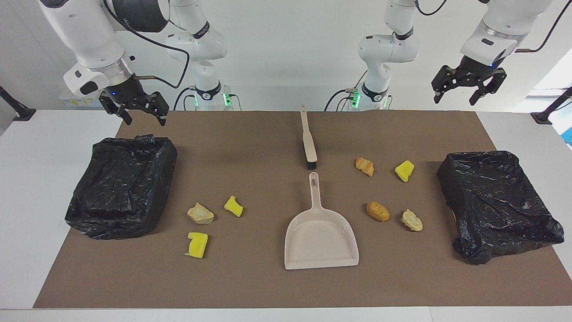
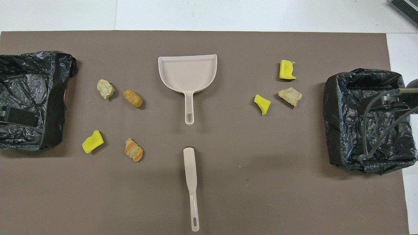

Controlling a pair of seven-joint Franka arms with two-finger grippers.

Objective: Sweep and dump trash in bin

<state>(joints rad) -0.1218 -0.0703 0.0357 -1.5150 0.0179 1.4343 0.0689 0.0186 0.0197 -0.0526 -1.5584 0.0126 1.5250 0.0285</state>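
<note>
At the right arm's end of the surface, right end effector (image 1: 140,114) raised over the middle of a bin lined with crinkled black plastic (image 1: 120,188), fingers spread, grasping nothing; parked, likely waiting to start.

Just beside that bin, toward the middle, three pieces of the trash lying loose on the brown mat (image 1: 250,277): a pale tan crusty lump (image 1: 200,213), a small yellow sponge chunk (image 1: 233,206) close beside it, and a squarer yellow sponge piece (image 1: 197,244) farther from the robots.

At the middle, a beige long-handled brush with black bristles (image 1: 308,143) lying flat, bristle end toward a beige plastic dustpan (image 1: 319,232) farther out. Handle of the pan pointing at the robots, mouth facing away. Seemingly laid in line so that each arm can take one tool; neither touched yet.

Toward the left arm's end, four more scraps of trash: an orange striped crust (image 1: 364,166), a yellow sponge wedge (image 1: 404,171), a brown oval bread-like lump (image 1: 378,211), a pale crusty bit (image 1: 411,220). Scattered apart, so sweeping looks needed on both halves.

Then a second black-lined bin (image 1: 496,205), with left end effector (image 1: 469,89) up over its robot-side part, released and holding nothing.

Count: seven scraps, three yellow and four tan-to-orange, none in a bin; two bins; one brush; one dustpan.
</note>
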